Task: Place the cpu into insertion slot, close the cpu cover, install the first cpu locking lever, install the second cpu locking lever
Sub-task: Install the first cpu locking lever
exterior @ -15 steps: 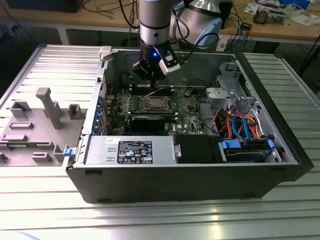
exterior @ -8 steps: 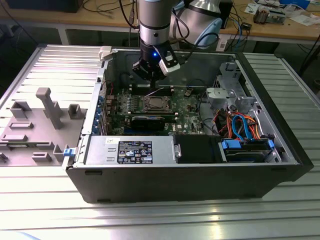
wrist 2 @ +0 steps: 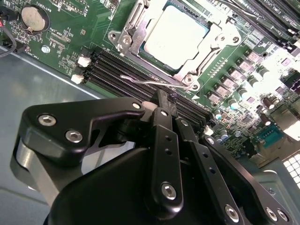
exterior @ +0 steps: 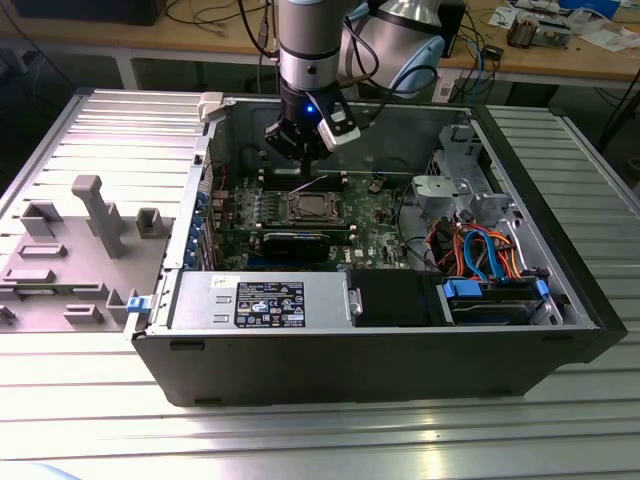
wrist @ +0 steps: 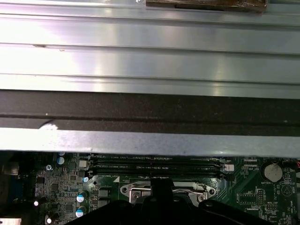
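I see the gripper (wrist 2: 162, 97) with jaws pressed together, tips just beside the thin wire locking lever (wrist 2: 140, 82) at the socket's edge. The cpu (wrist 2: 176, 32) sits in the insertion slot (wrist 2: 123, 40), framed by the cpu cover (wrist 2: 216, 38) on the motherboard (wrist 2: 65, 42).

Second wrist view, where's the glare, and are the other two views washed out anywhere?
In the second wrist view, glare blows out the motherboard at one edge, and the cpu top shines pale inside the cpu cover; the gripper stays dark. In the first wrist view, the ribbed metal table reflects bright bands. In the exterior view, lighting is even, with soft sheen on the table.
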`<state>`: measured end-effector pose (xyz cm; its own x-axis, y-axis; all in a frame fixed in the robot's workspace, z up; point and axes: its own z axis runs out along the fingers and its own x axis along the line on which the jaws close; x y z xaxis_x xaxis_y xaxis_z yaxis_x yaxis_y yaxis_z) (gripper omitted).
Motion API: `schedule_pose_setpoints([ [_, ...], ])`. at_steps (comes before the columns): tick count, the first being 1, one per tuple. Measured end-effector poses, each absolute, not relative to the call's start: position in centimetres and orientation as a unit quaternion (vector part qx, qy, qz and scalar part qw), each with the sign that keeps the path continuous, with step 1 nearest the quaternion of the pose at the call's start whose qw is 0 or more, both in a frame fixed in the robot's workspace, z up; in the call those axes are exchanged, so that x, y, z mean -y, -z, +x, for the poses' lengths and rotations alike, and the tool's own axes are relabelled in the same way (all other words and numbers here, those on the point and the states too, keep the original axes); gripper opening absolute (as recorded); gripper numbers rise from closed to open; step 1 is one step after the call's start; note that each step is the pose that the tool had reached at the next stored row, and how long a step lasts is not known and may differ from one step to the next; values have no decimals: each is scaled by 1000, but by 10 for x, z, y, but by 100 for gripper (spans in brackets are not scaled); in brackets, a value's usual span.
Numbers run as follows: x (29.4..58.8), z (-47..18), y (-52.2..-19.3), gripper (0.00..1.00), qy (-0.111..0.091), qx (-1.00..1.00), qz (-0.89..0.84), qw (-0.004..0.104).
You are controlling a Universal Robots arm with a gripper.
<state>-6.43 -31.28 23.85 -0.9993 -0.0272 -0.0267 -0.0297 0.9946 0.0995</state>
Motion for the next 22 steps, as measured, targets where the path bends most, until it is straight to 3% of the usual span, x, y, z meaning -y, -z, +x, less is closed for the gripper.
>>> schedule_pose_setpoints([
  [13,313,-63,-234,11,-58,-998,-11,14],
  [22,311,-43,-222,11,-52,-999,-11,14],
])
